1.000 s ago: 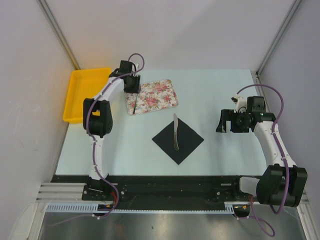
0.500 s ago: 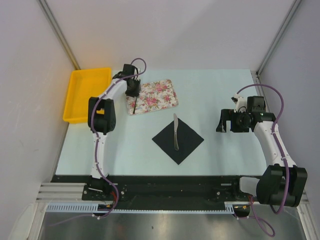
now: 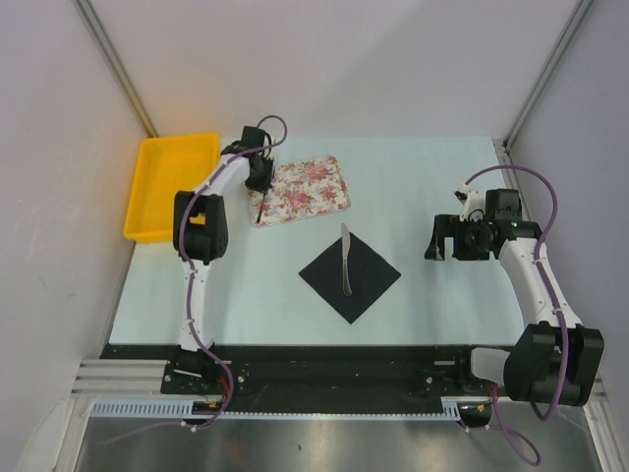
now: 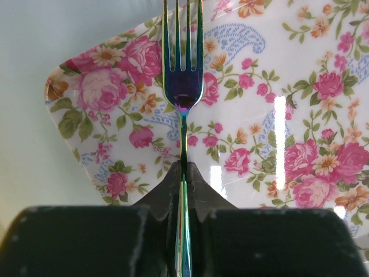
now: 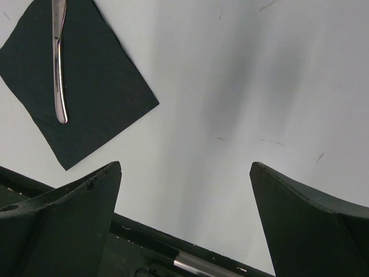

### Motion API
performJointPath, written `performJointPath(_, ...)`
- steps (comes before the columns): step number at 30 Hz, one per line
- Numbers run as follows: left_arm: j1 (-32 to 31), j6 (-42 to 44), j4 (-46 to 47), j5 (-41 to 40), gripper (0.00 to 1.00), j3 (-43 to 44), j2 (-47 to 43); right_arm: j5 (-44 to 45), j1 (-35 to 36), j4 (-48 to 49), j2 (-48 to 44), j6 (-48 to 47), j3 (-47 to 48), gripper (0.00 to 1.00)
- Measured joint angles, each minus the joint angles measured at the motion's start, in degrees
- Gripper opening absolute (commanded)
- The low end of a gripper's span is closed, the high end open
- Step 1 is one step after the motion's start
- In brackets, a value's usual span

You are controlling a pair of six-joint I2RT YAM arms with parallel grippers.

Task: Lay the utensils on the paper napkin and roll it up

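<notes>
Left end effector (image 4: 183,176) is pinching the fork (image 4: 183,86) by its handle, tines pointing to 12 in the wrist view, over the floral tray (image 4: 300,75). Tray sits at 11 o'clock from the napkin (image 3: 369,280). Knife (image 3: 344,258) lies on the napkin, roughly along 12–6. Right end effector (image 5: 185,167) is spread wide above the surface (image 3: 423,177), at 3 o'clock from the napkin.

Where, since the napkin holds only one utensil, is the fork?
Left wrist view: the fork is pinched in the left gripper at the left end of the floral tray.
</notes>
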Motion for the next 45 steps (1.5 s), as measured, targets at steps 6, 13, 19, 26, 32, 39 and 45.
performJointPath(6,0.0,-0.7,-1.5,-0.2,0.0,1.4,0.5,0.0,0.0,0.0,0.0,0.0,0.0,1.0)
performJointPath(13,-0.1,-8.8,-1.7,-0.3,0.0,-3.9,-5.0,0.0,0.0,0.0,0.0,0.0,0.0,1.0)
performJointPath(19,-2.7,-19.7,-1.7,-0.5,0.0,-9.9,-19.8,0.0,0.0,0.0,0.0,0.0,0.0,0.99)
performJointPath(26,-12.5,-31.7,2.3,2.4,0.0,-30.7,-38.0,0.0,0.0,0.0,-0.6,0.0,0.0,1.0)
performJointPath(32,-25.0,-38.2,4.6,2.9,0.0,-41.4,-39.0,0.0,0.0,0.0,-1.2,0.0,0.0,1.0)
performJointPath(39,-35.2,-44.2,6.7,-0.9,0.0,-42.9,-38.1,0.0,-0.3,0.0,-1.2,0.0,0.0,1.0)
performJointPath(45,-36.9,-47.3,7.7,-5.8,0.0,-36.0,-30.1,0.0,-0.8,0.0,-1.1,0.1,0.0,1.0)
